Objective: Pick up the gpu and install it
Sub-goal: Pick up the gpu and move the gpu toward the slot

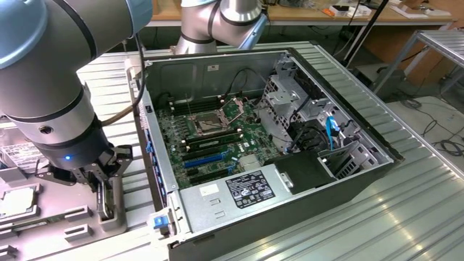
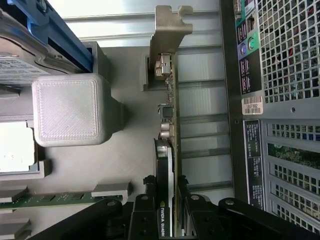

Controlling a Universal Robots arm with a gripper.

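Silver ribbed bench (image 1: 406,217) carries an open PC case (image 1: 210,68), motherboard (image 1: 239,144) showing. Big grey arm (image 1: 43,81) hangs over a grey tray (image 1: 80,228) at the exterior view's left, just beside the case. The gpu (image 2: 165,165) stands on edge in that tray, its bracket at the end away from the gripper (image 2: 166,181). Gripper's closed on the card, one finger each side.

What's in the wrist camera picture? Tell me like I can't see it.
The gripper is at the gpu, which stands on edge in a grey holder. A computer case is beside it.
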